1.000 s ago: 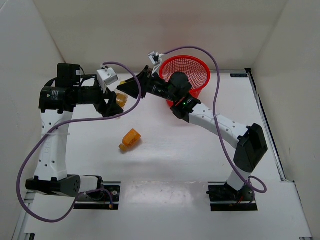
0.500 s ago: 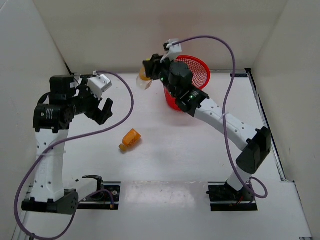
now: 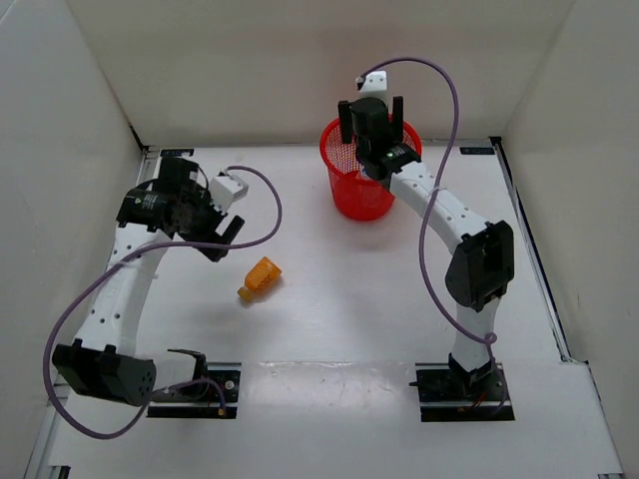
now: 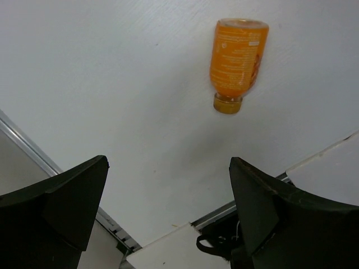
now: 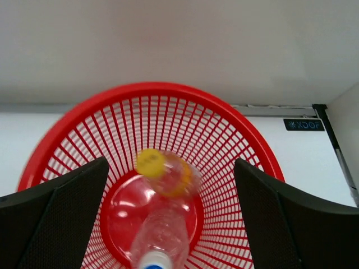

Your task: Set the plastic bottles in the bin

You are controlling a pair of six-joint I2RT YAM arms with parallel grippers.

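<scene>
The orange plastic bottle point(image 3: 260, 278) lies on its side on the white table, cap toward the near edge; in the left wrist view the same orange bottle point(image 4: 237, 61) is ahead of the fingers. My left gripper point(image 3: 222, 239) point(image 4: 168, 162) hovers open just left of it, holding nothing. My right gripper point(image 3: 371, 120) point(image 5: 171, 162) hangs open above the red mesh bin point(image 3: 344, 195) point(image 5: 151, 88). A clear bottle with a yellow cap point(image 5: 168, 174), blurred, is inside the bin between the open fingers. Another clear bottle with a white and blue cap point(image 5: 160, 238) lies at the bin's bottom.
White walls enclose the table on the left, back and right. The bin stands near the back wall. Purple cables loop from both arms. The arm bases point(image 3: 195, 384) sit at the near edge on metal rails.
My right gripper swung from left of the bin to above it, opened, and let go of the clear yellow-capped bottle. The left arm moved toward the orange bottle, still open.
</scene>
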